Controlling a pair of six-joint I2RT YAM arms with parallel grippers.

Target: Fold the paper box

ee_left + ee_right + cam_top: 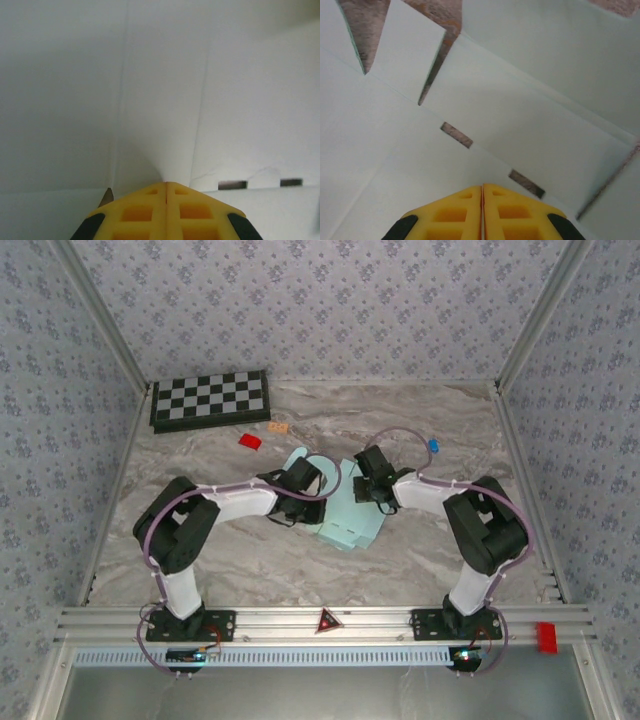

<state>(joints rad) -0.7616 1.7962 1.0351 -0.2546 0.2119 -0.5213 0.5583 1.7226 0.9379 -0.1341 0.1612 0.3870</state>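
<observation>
The paper box [347,520] is a pale cyan die-cut sheet lying mostly flat at the middle of the table, with one flap [296,455] sticking out at its far left. My left gripper [316,484] is over the sheet's left part. In the left wrist view its yellow jaws [166,183] are shut, tips against the card [160,90], which rises close in front along fold lines. My right gripper [362,490] is over the sheet's far right part. Its jaws [482,186] are slightly open, tips resting on the card [520,115] between two slits [456,135].
A black-and-white checkerboard [210,400] lies at the far left. A small red block [250,441] and an orange chip [278,427] sit near it. A small blue piece [433,445] lies far right of the sheet. Patterned walls close the table on three sides.
</observation>
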